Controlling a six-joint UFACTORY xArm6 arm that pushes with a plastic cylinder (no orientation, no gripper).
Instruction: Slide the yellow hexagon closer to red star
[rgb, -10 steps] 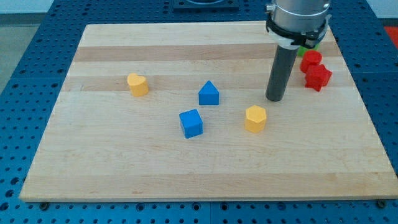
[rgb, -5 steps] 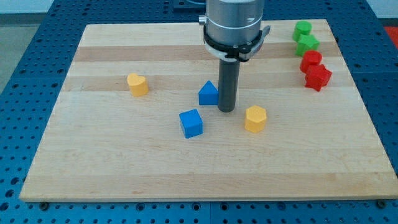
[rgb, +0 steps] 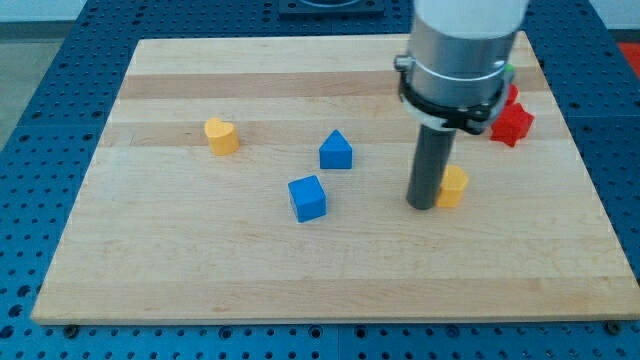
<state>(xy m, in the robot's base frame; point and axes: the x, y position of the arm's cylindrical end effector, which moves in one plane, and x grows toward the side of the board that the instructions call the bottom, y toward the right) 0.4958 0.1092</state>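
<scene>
The yellow hexagon (rgb: 453, 187) sits right of the board's middle, partly hidden by my rod. My tip (rgb: 422, 205) is down on the board and touches the hexagon's left side. The red star (rgb: 512, 123) lies near the right edge, up and to the right of the hexagon, with a gap between them. Another red block (rgb: 511, 96) just above the star is mostly hidden behind the arm.
A blue triangular block (rgb: 336, 151) and a blue cube (rgb: 308, 197) lie left of my tip. A yellow heart-like block (rgb: 221, 135) sits at the left. A sliver of green (rgb: 510, 70) shows behind the arm at the top right.
My tip swung from beside the blue triangle to the hexagon's left side and pushed the hexagon to the right, nearer the red star. The arm now covers the green blocks.
</scene>
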